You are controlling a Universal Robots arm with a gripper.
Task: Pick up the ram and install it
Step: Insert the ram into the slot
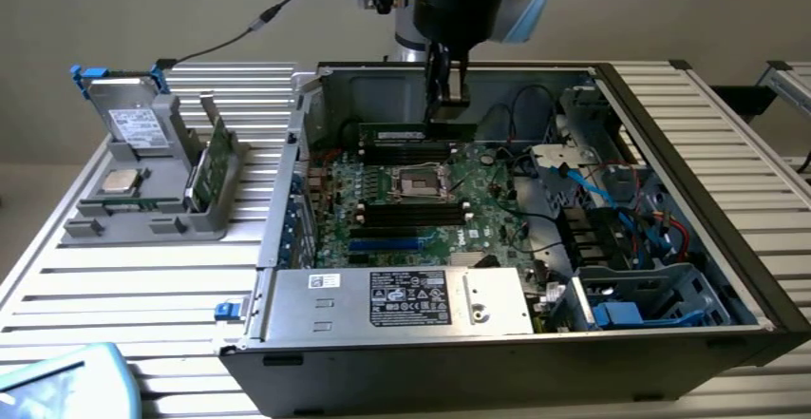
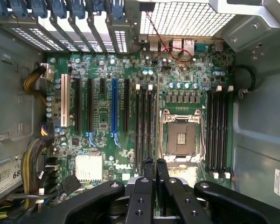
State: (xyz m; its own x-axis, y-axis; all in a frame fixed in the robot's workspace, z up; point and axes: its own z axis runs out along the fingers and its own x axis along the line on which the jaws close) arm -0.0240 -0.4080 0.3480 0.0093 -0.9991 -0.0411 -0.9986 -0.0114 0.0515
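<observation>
The ram [image 1: 416,134], a thin dark-green stick with a white label, hangs level inside the open computer case [image 1: 747,276]. It is held above the motherboard [image 1: 476,219], by the near side of the empty processor socket [image 1: 419,183]. My gripper [image 1: 446,110] comes down from above and is shut on its upper edge. In the wrist view the fingers [image 2: 148,175] stand close together, and the ram [image 2: 156,140] shows edge-on between them. There it runs parallel to the black memory slots [image 2: 143,126], between them and the socket [image 2: 182,137]. More slots [image 2: 218,128] lie on the socket's other side.
On the slatted table at the exterior view's left, a grey holder [image 1: 89,221] carries a grey drive [image 1: 137,126], a silver processor chip [image 1: 121,181] and an upright green board [image 1: 218,158]. The power supply [image 1: 399,300], drive cage [image 1: 633,295] and cables [image 1: 621,200] crowd the case.
</observation>
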